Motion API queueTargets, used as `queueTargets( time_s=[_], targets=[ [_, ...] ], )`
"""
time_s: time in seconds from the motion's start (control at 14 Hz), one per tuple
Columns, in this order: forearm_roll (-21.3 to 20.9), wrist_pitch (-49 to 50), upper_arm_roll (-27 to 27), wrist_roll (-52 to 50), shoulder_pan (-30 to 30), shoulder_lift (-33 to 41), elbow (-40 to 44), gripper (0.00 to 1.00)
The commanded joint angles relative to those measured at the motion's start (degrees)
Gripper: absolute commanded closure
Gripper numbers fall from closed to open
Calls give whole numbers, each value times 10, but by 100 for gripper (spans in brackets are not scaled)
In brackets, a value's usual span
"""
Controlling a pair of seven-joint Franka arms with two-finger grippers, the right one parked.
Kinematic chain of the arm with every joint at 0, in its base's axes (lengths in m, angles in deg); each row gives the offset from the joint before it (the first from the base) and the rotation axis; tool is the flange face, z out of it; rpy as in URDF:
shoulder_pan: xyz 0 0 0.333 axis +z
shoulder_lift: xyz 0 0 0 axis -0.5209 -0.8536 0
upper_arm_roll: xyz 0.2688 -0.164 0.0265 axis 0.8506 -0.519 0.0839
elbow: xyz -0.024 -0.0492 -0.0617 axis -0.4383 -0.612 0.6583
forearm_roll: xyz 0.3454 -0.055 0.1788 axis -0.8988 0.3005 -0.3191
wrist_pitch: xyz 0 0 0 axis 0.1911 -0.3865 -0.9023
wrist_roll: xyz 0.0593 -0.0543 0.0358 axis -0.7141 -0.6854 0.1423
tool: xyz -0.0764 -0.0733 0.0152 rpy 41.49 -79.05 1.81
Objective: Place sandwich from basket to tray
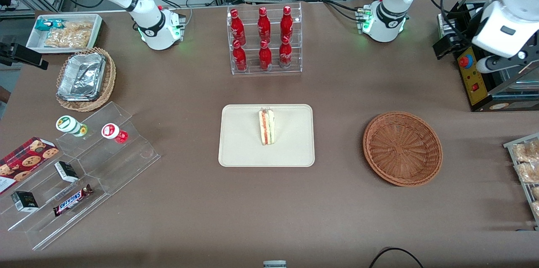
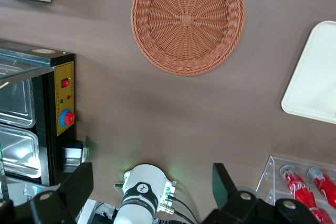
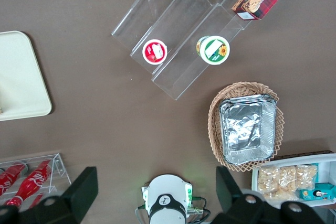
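The sandwich (image 1: pixel 266 127), a pale wedge with red and green layers, stands on edge on the cream tray (image 1: pixel 240 150) at the table's middle. The tray's corner (image 2: pixel 315 82) also shows in the left wrist view. Toward the working arm's end lies the reddish-brown wicker basket (image 1: pixel 402 148), with nothing in it (image 2: pixel 188 22). My gripper (image 2: pixel 152 187) hangs high above the table near the working arm's base (image 2: pixel 142 192), well apart from basket and tray. It is open, its black fingers (image 2: pixel 79 182) spread wide with nothing between them.
A clear rack of red bottles (image 1: pixel 264 40) stands farther from the camera than the tray. A black box with a red button (image 1: pixel 476 78) and a bin of snacks (image 1: pixel 526 167) sit at the working arm's end. A stepped acrylic stand (image 1: pixel 84 167) and a foil-lined basket (image 1: pixel 86 78) occupy the parked arm's end.
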Motion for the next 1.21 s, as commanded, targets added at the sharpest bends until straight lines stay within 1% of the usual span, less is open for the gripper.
queueTargets(
  time_s=[0.0,0.29,0.43,0.64,1.14],
  targets=[
    [21,19,11,30,10,26,-14,0],
    [14,14,11,35,10,25,-17,0],
    [8,-22,12,35,10,25,-17,0],
    [-16,-31,10,35,9,21,-18,0],
    [-9,-31,9,34,6,7,-14,0]
  ],
)
